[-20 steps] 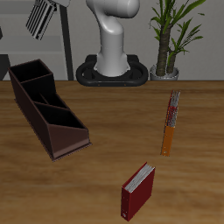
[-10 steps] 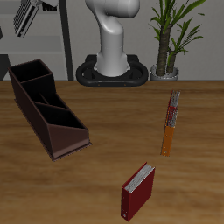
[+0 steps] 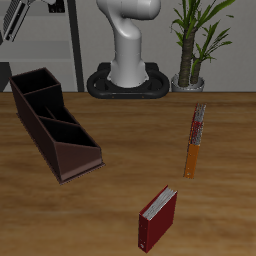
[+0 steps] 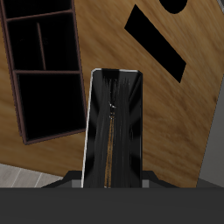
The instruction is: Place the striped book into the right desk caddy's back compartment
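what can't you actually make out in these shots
- Where the jaws grip the striped book: the exterior view's upper edge cuts them off.
- The striped book's full outline: in the exterior view the frame's corner cuts it.
- One end of the right desk caddy: in the wrist view the picture's edge cuts it off.

From where I stand, nothing can be read: the red book (image 3: 157,218) shows a plain cover, the long orange-and-red book (image 3: 195,139) carries marks too small to make out, and the brown caddy (image 3: 52,120) bears no label.
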Motion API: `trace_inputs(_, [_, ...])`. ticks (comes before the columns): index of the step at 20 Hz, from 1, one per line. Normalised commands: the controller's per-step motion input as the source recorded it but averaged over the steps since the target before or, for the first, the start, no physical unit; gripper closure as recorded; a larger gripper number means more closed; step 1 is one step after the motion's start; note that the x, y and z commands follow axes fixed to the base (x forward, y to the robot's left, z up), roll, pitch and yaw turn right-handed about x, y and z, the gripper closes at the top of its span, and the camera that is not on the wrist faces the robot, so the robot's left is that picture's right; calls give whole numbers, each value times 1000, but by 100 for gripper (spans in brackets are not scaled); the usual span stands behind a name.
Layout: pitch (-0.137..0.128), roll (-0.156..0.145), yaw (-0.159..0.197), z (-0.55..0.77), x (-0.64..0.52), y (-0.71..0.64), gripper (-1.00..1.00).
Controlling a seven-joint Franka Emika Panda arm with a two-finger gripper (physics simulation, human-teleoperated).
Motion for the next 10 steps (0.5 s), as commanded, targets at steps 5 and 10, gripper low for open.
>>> trace_inputs(5, [-25,55,30,138,335,239,100])
trace_inputs(10, [-8,59,33,39,239,313,100])
